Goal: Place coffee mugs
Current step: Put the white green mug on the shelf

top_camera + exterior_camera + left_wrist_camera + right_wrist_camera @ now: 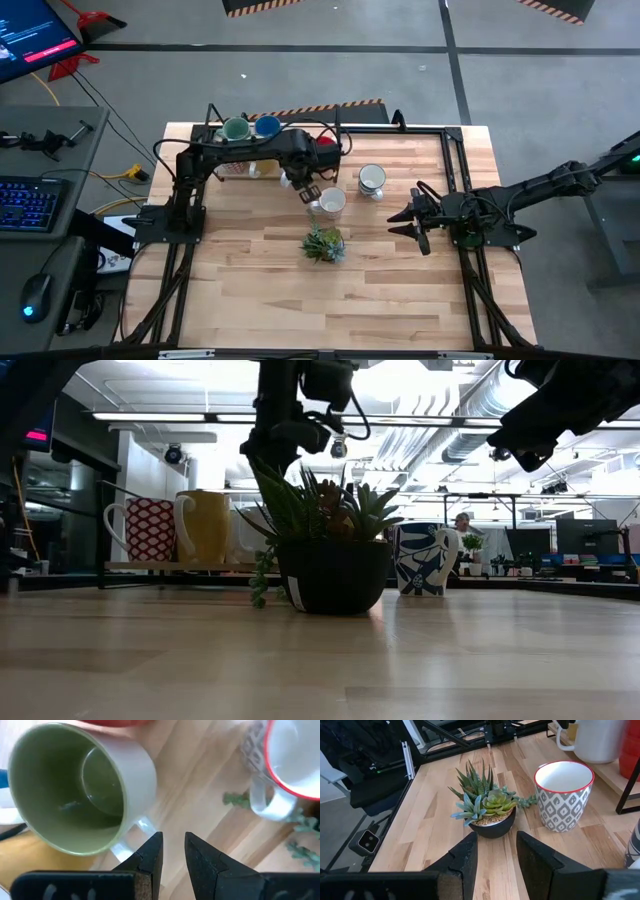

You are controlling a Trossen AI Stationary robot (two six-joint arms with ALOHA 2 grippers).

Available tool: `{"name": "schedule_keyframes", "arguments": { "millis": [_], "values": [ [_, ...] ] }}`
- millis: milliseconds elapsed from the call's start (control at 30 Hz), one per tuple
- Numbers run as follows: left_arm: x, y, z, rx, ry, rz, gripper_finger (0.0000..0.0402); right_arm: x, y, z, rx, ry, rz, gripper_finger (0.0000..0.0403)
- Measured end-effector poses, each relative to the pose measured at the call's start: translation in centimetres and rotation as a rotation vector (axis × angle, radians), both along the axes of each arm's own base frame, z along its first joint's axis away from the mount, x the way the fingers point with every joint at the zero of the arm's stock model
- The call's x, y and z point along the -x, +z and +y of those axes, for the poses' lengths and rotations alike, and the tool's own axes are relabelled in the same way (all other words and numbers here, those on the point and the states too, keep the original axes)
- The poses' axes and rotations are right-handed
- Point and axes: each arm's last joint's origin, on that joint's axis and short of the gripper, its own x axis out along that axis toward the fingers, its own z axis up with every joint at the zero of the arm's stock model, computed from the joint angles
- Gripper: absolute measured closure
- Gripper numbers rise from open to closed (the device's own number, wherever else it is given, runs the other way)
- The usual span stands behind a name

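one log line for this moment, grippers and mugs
left gripper: open, empty, above cream ceramic mug | right gripper: open, empty, facing small potted succulent | grey-patterned red-rimmed mug: upright beside plant

The right hand (492,852) is held well above the pale wooden tabletop (430,815), its two dark fingers (465,857) parted with a gap of bare wood showing between them. Just beyond the fingertips, at twelve o'clock from the hand, stands a small spiky plant (482,800) in a dark round pot. At about two o'clock, near the plant but apart from it, sits an upright mug (564,795) with a grey-and-white diamond pattern and a red rim, trailing sprigs of the plant reaching toward its side. Farther off, a white mug (592,740) rests on a raised wooden shelf (620,775).
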Motion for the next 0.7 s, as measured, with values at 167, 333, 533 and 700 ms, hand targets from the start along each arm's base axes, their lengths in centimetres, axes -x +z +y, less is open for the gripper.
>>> {"name": "schedule_keyframes", "arguments": {
  "millis": [167,333,533,700],
  "values": [
    [-0.22,0.01,0.30,-0.016,-0.004,-0.025,0.0330,0.00,0.00,0.00,-0.017,-0.005,0.002,0.0286],
    [-0.22,0.00,0.28,-0.005,-0.009,-0.025,0.0330,0.00,0.00,0.00,-0.018,-0.006,0.002,0.0286],
    [-0.15,-0.04,0.32,-0.007,-0.021,-0.015,0.0330,0.00,0.00,0.00,-0.018,-0.006,0.002,0.0286],
    [-0.07,-0.53,0.29,-0.010,-0.022,0.001,0.0330,0.00,0.01,0.00,-0.020,-0.007,0.001,0.0286]
  ]
}}
